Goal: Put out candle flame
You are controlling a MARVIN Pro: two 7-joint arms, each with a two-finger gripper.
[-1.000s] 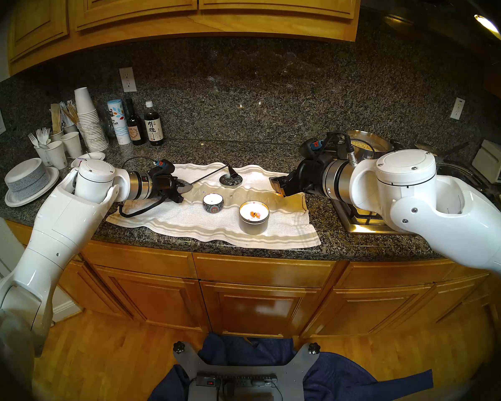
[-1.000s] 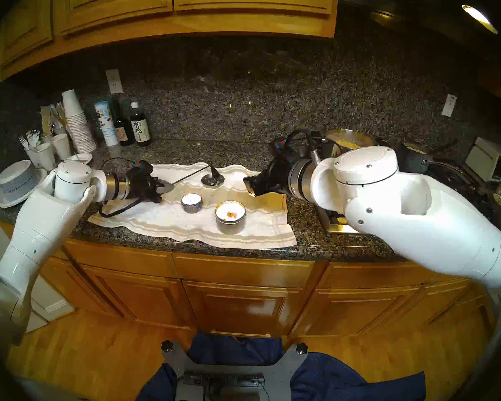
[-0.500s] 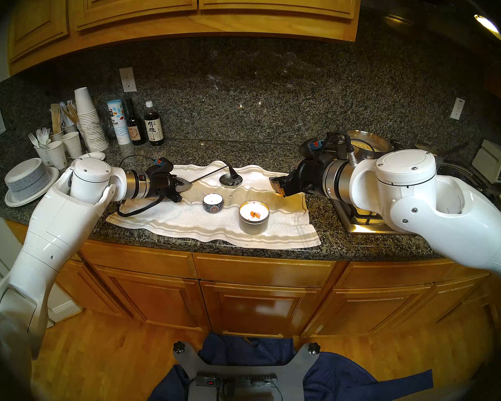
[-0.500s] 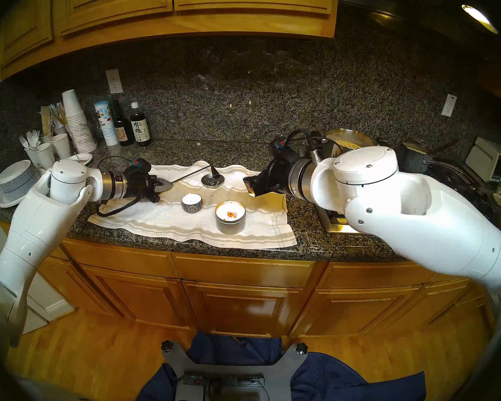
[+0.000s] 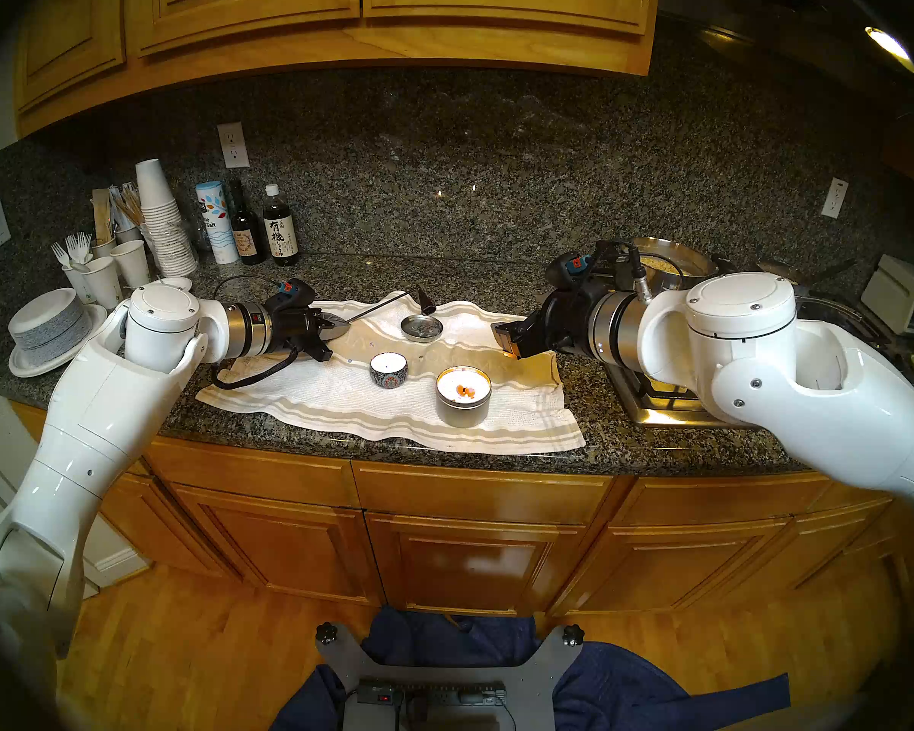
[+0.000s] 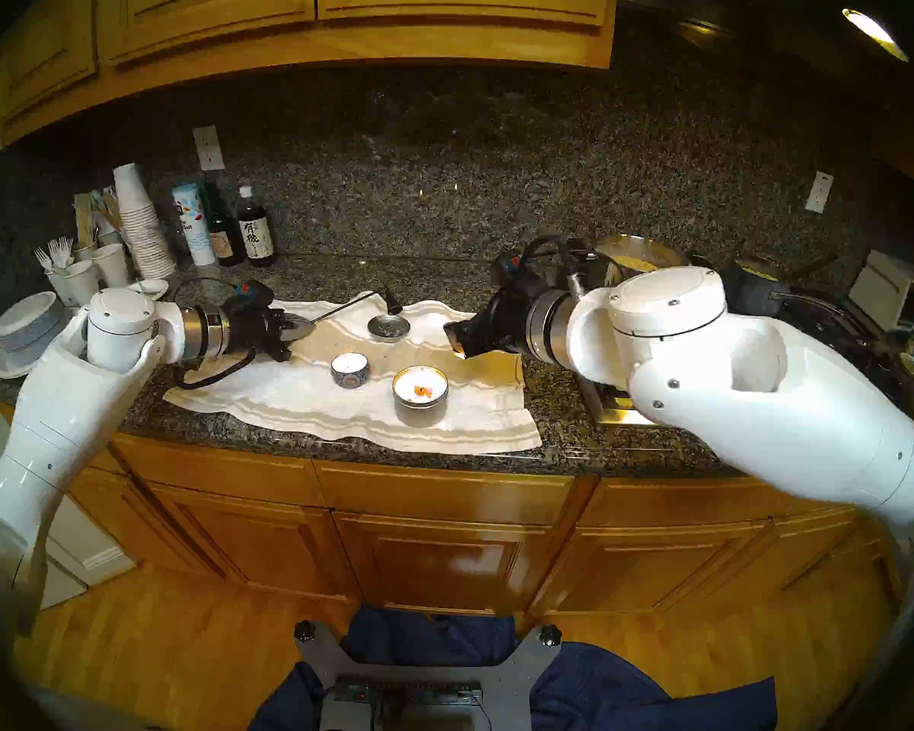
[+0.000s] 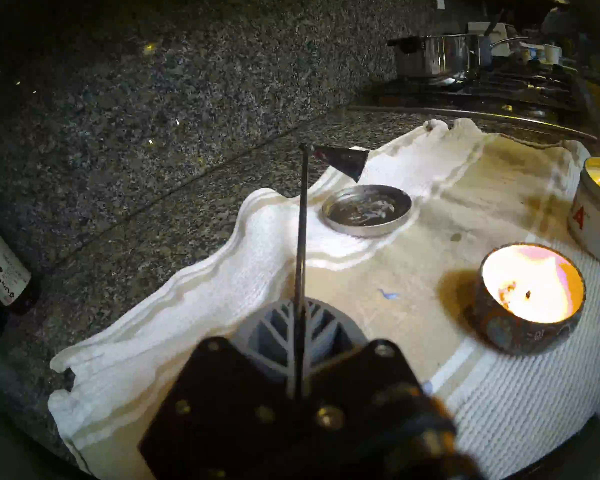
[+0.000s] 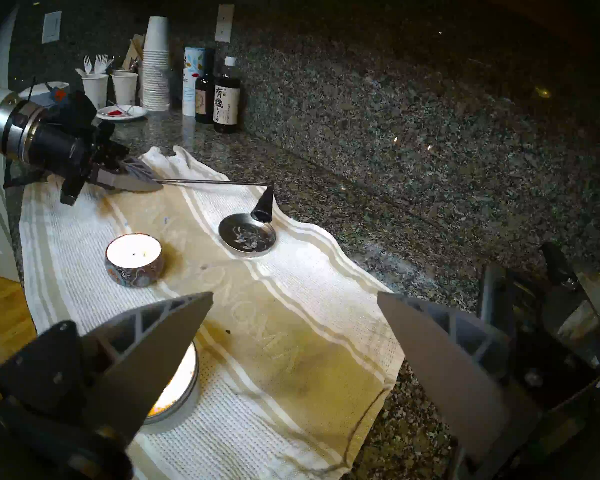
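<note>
The left gripper (image 5: pixel 339 328) is clamped on the handle end of a candle snuffer (image 5: pixel 391 303), whose thin rod runs right and slightly far from the fingers. The snuffer's dark cone (image 8: pixel 263 205) hangs mouth-down, clear of and just above the far rim of a small metal dish (image 5: pixel 421 327) on the striped towel (image 5: pixel 339 397).

Two candles stand on the towel, near side. The small patterned candle (image 5: pixel 388 370) is lit, left of the larger tin candle (image 5: pixel 464 396), which also burns. Both are well apart from the cone.

The right gripper (image 8: pixel 295 316) hangs above the towel's right end with fingers spread wide, grasping nothing; the tin candle sits beneath its left finger in the right wrist view.
</note>
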